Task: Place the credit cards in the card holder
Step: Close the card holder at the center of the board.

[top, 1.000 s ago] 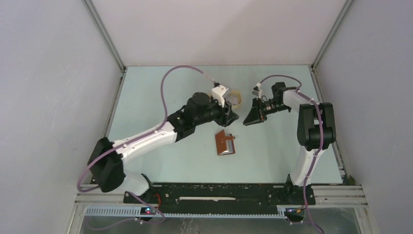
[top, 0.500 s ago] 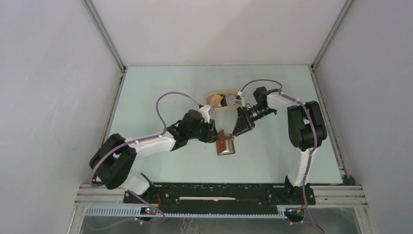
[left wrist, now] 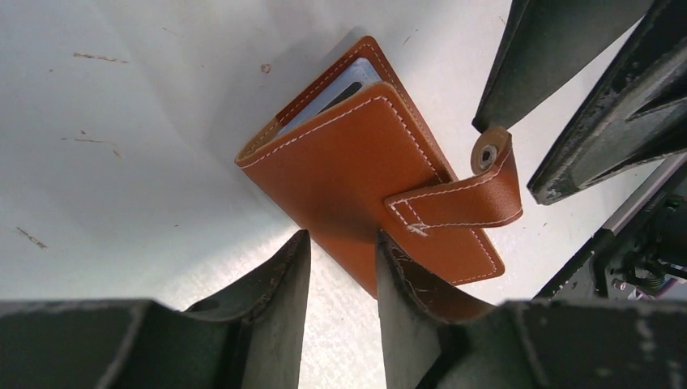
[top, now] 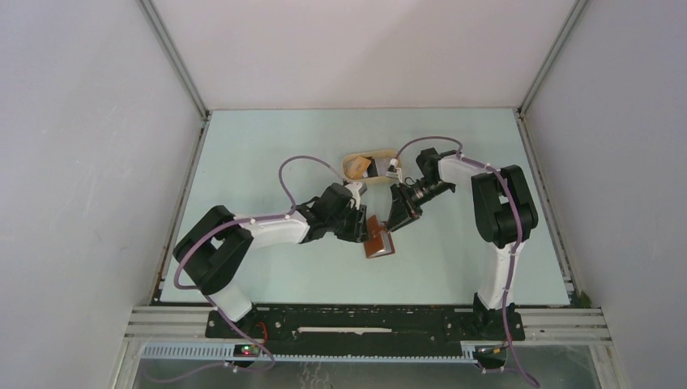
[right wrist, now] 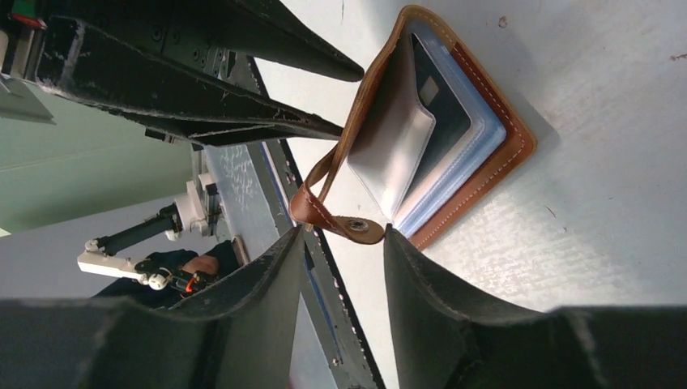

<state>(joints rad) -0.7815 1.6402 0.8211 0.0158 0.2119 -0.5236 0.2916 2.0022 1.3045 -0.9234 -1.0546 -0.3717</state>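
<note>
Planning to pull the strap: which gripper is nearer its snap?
Right gripper: snap sits at the mouth of its jaws. Left gripper is at the holder's opposite edge.

— What closes the place in?
— Plain pale grey walls on three sides, flat and bare, joined at the back corners by slanting aluminium posts.
— And the surface?
— Pale mint green, matt, evenly lit, with only soft shadows. Close up it shows small brown scuffs.
— The near edge?
— A black rail runs along it, and a grey slotted cable duct sits just below.
</note>
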